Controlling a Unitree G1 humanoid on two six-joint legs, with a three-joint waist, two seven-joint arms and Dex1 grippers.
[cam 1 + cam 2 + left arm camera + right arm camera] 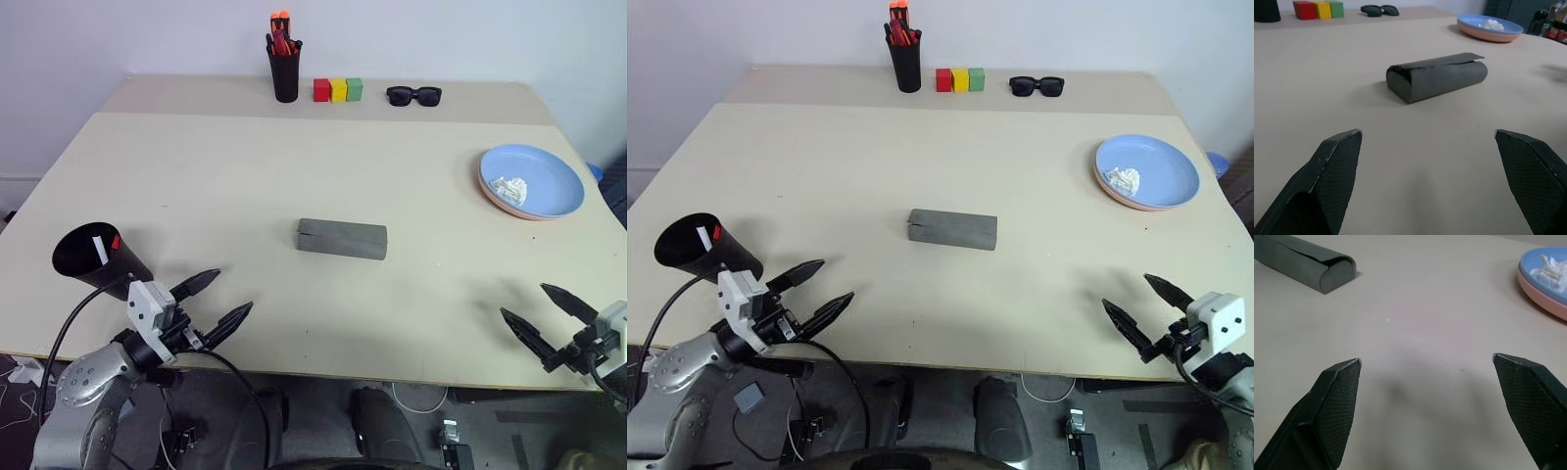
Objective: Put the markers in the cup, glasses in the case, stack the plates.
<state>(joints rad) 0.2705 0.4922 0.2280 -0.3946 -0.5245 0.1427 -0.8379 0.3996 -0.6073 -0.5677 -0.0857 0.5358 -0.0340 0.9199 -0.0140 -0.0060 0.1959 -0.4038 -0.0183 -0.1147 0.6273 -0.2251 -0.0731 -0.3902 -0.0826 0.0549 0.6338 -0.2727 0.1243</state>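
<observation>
One closed case point(342, 239) lies mid-surface, two markers point(106, 245) stand in one cup point(95, 258), and two plates point(532, 182) sit stacked far right. Both the left gripper point(217, 302) and right gripper point(550, 313) have jaws spread wide and empty near the front edge, the case well ahead between them, the cup just beside the left.

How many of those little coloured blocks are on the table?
3: a red block, a yellow block and a green block, side by side at the table's far edge, between the pen holder and the sunglasses.

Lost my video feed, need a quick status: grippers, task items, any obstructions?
Left gripper and right gripper open, empty. Markers in cup, case shut, blue plate on pink. Nothing obstructing.
</observation>
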